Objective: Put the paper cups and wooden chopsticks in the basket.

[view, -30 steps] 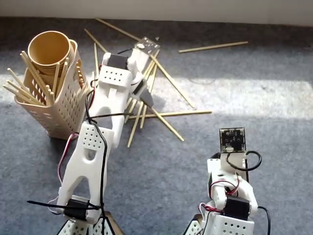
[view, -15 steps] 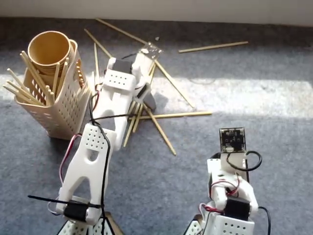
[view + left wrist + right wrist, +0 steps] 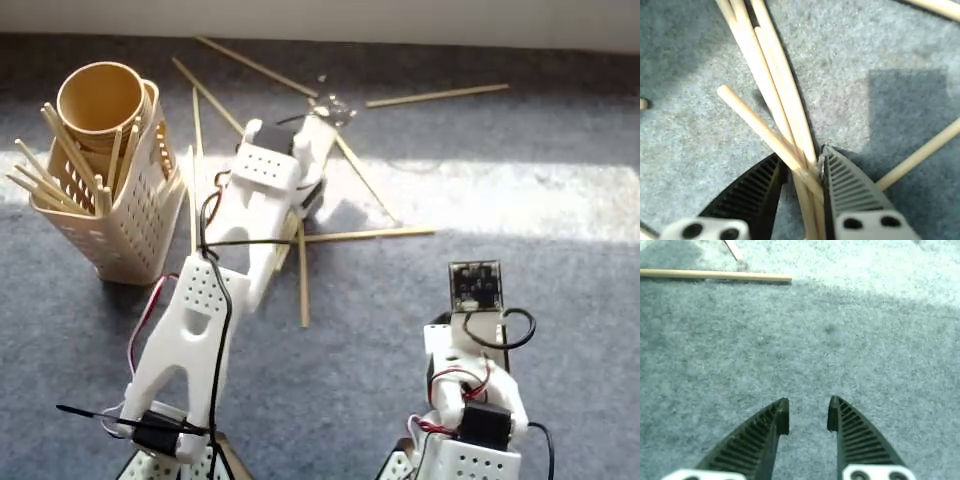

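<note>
The grey carpet lies under both of my arms. My left arm stretches out over the scatter of sticks in the middle of it; my right arm sits folded near its base, well apart from them. The beige slotted basket stands upright just beside my left arm. The stacked paper cups sit in it, and basket chopsticks poke out around them. Loose chopsticks lie flat on the carpet around my left arm, some crossing one another, and one lies alone beyond my right gripper. My left gripper is down at the carpet, its fingers pressed onto a bundle of wooden chopsticks that fans out from between them. My right gripper hangs above bare carpet, its tips a little apart with nothing between them.
</note>
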Robot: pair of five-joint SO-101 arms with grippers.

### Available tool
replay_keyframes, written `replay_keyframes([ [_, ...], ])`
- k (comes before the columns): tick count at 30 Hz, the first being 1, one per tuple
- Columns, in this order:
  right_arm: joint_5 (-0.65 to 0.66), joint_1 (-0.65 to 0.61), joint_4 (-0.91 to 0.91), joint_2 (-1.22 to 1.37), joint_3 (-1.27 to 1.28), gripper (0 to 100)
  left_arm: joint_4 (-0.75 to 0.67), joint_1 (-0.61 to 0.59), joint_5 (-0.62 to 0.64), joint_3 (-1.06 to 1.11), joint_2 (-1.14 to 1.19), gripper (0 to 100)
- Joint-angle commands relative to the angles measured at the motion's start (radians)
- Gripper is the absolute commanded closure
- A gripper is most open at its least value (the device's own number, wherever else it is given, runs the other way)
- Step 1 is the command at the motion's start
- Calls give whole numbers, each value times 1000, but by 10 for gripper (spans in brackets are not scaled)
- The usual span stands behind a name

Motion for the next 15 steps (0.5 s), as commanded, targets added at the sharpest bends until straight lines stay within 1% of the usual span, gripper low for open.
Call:
replay_keyframes([
  [1, 11, -13, -16, 5, -4, 854, 5, -22, 0, 5, -7, 996],
  [8, 11, -13, -16, 5, -4, 854, -2, -28, 0, -39, -65, 997],
  [12, 11, -15, -16, 5, -4, 854, 14, -39, 0, -159, -145, 998],
  [15, 11, -15, -16, 5, -4, 854, 58, -39, 0, -232, -226, 998],
])
